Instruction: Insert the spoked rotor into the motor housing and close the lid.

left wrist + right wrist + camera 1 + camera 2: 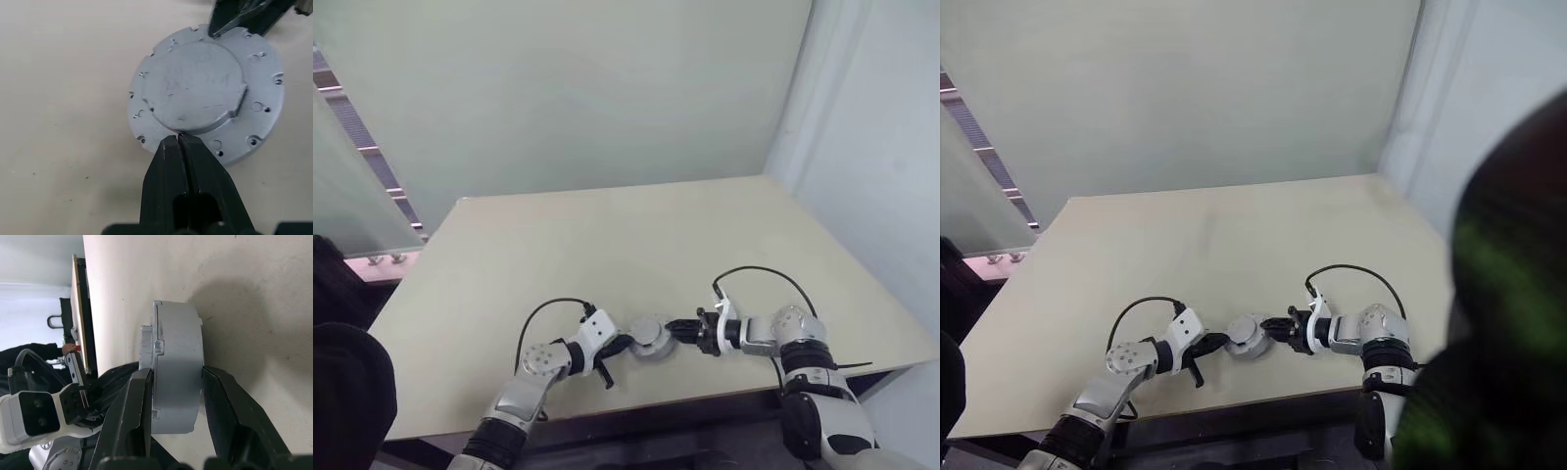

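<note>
Left claw clenched, fingertips together — tips resting on the flange of the lid, right at the edge of its raised centre. Right claw straddles the assembled grey unit edge-on: one finger against the lid face, the other under the motor housing at the surface side — grasping the stack across its thickness. Lid sits on top of the housing, flat grey disc with small holes round its rim. The unit is held just above the beige surface near its front edge, between the two arms.
</note>
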Robot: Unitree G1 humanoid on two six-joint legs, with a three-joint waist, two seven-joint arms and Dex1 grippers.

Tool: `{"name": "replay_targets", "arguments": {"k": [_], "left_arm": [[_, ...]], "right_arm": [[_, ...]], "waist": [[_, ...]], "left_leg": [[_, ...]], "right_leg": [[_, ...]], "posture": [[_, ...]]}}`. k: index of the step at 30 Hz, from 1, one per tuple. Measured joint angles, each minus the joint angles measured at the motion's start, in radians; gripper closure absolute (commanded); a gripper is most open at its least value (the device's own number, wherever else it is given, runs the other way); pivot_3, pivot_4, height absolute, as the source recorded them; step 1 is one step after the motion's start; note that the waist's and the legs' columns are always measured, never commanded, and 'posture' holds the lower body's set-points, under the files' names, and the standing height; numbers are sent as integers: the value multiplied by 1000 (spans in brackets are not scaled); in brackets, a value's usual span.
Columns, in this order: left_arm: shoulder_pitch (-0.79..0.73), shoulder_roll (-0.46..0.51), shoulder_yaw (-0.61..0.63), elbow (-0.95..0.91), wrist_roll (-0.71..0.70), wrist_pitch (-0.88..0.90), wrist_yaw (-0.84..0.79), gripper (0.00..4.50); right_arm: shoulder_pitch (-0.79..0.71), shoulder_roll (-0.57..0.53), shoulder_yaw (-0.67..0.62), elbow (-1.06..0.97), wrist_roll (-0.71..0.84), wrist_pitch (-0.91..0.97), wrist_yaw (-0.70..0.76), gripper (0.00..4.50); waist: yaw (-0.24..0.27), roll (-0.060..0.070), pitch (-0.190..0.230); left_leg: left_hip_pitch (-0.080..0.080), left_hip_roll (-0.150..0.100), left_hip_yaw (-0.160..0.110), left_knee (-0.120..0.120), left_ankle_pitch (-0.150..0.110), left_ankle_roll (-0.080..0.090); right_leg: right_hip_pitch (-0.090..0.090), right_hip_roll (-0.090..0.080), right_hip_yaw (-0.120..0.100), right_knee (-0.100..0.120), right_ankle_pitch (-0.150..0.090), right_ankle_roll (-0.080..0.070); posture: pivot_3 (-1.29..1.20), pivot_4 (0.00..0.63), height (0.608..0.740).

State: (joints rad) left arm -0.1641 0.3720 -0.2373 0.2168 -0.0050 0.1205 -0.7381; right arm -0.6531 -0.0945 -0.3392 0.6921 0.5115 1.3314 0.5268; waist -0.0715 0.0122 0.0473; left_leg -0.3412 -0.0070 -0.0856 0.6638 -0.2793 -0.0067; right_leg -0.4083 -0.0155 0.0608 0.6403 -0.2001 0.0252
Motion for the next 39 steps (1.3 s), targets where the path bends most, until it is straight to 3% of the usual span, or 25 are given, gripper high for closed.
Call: {"name": "replay_targets", "arguments": {"k": [1, 4, 15, 23, 28, 33, 39], "left_arm": [[0, -8, 6, 0, 7, 8, 20, 4500], [1, -22, 23, -6, 2, 44, 44, 3885], [1, -7, 132, -21, -115, 188, -3, 39], [-6, -68, 425, -129, -507, 586, 42, 0], [-2, -132, 598, -148, -725, 824, 172, 0], [21, -152, 696, -153, -844, 942, 281, 0], [37, -184, 761, -153, -929, 991, 358, 0]], "right_arm": [[0, 0, 1, 0, 0, 0, 0, 3250], [1, 1, 3, 0, 1, 0, 0, 3251], [3, 5, 9, 2, 11, -5, 1, 3251], [53, 39, 7, -25, 49, -6, 23, 3258], [86, 84, -28, -88, 78, -1, 11, 3259], [88, 137, -74, -157, 136, 1, 1, 3260], [88, 161, -99, -193, 173, 6, -30, 3260]], "waist": [[-1, 0, 0], [-4, 0, 0], [-13, -1, 0], [-37, -4, 3], [-37, -7, 7], [-35, -7, 7], [-25, -8, 7]], "left_leg": [[0, 0, 0, 0, 0, 0], [0, 0, 0, -1, 0, 0], [-1, 0, -1, -4, 0, 0], [-1, 1, -2, -4, -1, 1], [-4, 2, -4, -6, -1, 1], [-17, 1, -6, -4, -1, 0], [-19, -1, -7, -3, -1, 0]], "right_leg": [[0, 0, 0, 0, 0, 0], [-1, 0, 0, 0, 0, 0], [-3, 0, 0, 0, 0, 0], [-3, 0, -2, 0, 1, 2], [-6, 1, -3, 0, 1, 3], [-16, 1, -4, 0, 2, 3], [-17, 0, -3, -1, 2, 3]], "posture": [[0, 0, 740], [0, 0, 740], [0, 0, 740], [0, 0, 740], [0, 0, 740], [0, 0, 740], [0, 0, 740]]}}
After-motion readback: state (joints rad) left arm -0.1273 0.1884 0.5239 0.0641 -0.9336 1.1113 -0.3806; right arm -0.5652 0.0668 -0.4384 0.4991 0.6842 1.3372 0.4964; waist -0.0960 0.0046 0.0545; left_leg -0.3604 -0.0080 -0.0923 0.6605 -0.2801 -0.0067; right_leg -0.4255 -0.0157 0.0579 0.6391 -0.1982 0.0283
